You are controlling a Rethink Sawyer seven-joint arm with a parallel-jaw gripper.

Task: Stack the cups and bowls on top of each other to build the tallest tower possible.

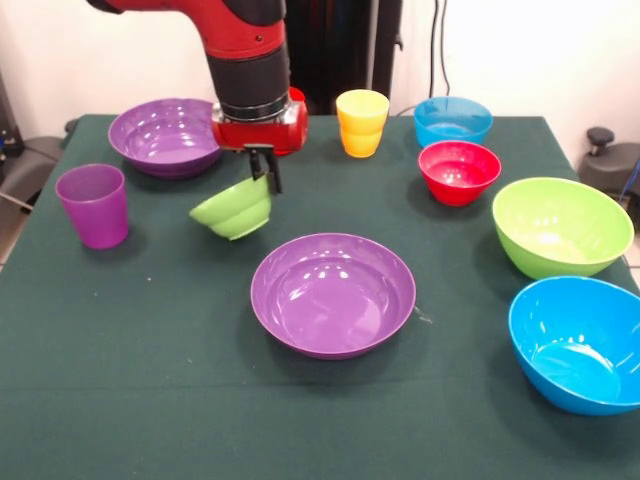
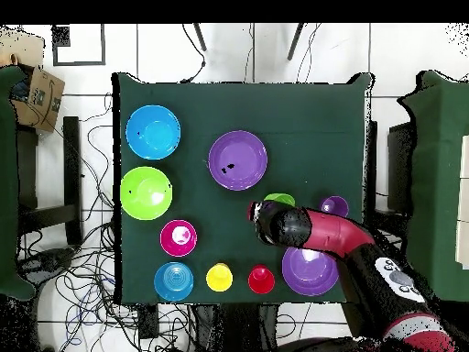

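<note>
Small green bowl (image 1: 235, 210): tilted, rim pinched by the hand (image 1: 263, 172), lifted a bit off the tabletop (image 1: 150, 380) from the look of it. Fingers closed on the far rim edge, bowl hanging below and toward the camera side of the hand. In the overhead view, only a sliver of green bowl (image 2: 279, 199) peeking out from under the arm.

Looks light, stiff, glossy plastic, so probably slippery; a rim pinch like this likely lets it swing or slip. Thin wall is the only real place to grab, no handle.

No tower anywhere yet. Everything spread out singly: big purple bowl (image 1: 333, 293) front and centre, just beside the held bowl; second purple bowl (image 1: 165, 135) behind the arm's left in front view; lime bowl (image 1: 560, 225) and blue bowl (image 1: 580, 340) off to the right, well apart. Red bowl (image 1: 459, 170), light blue bowl (image 1: 452, 120), yellow cup (image 1: 362, 122), purple cup (image 1: 93, 204) scattered round. Red cup (image 2: 261, 279) clear only from overhead.

Centre purple bowl seems the nearest drop spot.
</note>
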